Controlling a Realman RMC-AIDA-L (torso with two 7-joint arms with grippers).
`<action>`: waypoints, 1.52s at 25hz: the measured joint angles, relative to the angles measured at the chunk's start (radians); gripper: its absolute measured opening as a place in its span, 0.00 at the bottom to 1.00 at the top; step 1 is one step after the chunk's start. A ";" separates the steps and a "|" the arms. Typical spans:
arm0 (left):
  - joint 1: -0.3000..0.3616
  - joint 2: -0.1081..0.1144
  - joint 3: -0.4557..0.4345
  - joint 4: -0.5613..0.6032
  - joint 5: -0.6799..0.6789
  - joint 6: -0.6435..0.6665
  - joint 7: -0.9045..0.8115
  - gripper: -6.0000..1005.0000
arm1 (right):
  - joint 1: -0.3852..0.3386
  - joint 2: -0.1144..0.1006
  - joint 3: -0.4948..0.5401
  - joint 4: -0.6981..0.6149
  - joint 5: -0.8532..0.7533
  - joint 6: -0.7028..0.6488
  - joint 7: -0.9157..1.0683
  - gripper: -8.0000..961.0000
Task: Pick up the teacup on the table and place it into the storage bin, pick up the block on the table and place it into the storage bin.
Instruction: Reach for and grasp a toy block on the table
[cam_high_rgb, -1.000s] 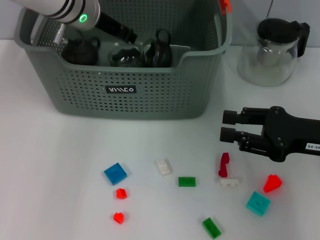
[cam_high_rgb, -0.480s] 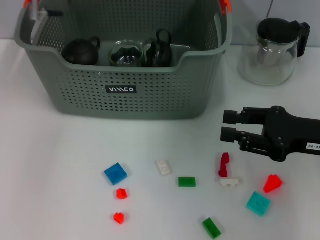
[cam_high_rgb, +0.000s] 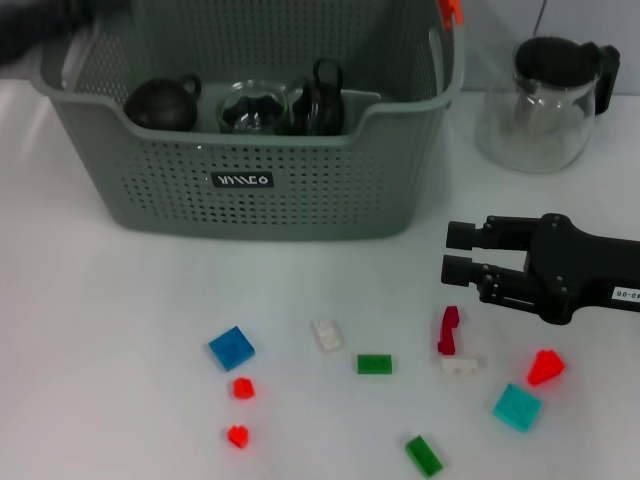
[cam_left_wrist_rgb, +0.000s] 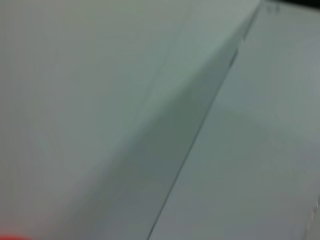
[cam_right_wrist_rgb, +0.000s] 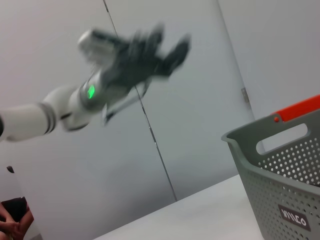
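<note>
While the head view looks down on the white surface (cam_high_rgb: 120, 330), the large grey-green perforated plastic storage bin (cam_high_rgb: 300, 190) stands at the far side with dark teaware inside: a black teapot (cam_high_rgb: 160, 103), a glass piece (cam_high_rgb: 250, 108) and a dark teacup with a loop handle (cam_high_rgb: 320, 98). By that, the teacup half of the task looks done. The block half is not: small plastic blocks lie scattered on the near surface, among them a blue square block (cam_high_rgb: 231, 347), a white block (cam_high_rgb: 326, 334), a green block (cam_high_rgb: 374, 364), a dark red block (cam_high_rgb: 449, 329) and a teal block (cam_high_rgb: 517, 407). The black right gripper (cam_high_rgb: 458, 252) hovers just beyond the dark red block, its fingers apart and holding nothing. A glass pitcher with a black lid (cam_high_rgb: 545, 95) stands to the right of the bin.

From the left wrist view only a blurred pale wall shows; nothing of the task appears.

From the right wrist view the left gripper (cam_right_wrist_rgb: 162, 50) is raised high in the air, well above the bin's orange-clipped rim (cam_right_wrist_rgb: 295, 112); its fingers seem spread and empty, though motion blur makes that uncertain. What remains, in my judgement, is for the left arm to take a block and carry it to the bin.
</note>
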 joint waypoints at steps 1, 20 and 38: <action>0.017 -0.005 0.011 0.006 0.020 0.003 0.031 0.48 | 0.000 0.000 0.000 0.000 0.000 0.000 -0.002 0.52; 0.214 -0.149 0.171 -0.263 0.408 -0.357 0.916 0.48 | -0.005 0.004 0.003 0.006 0.000 0.001 -0.005 0.52; 0.217 -0.151 0.124 -0.452 0.363 -0.527 1.151 0.64 | 0.000 0.002 0.006 0.016 0.000 0.002 -0.005 0.52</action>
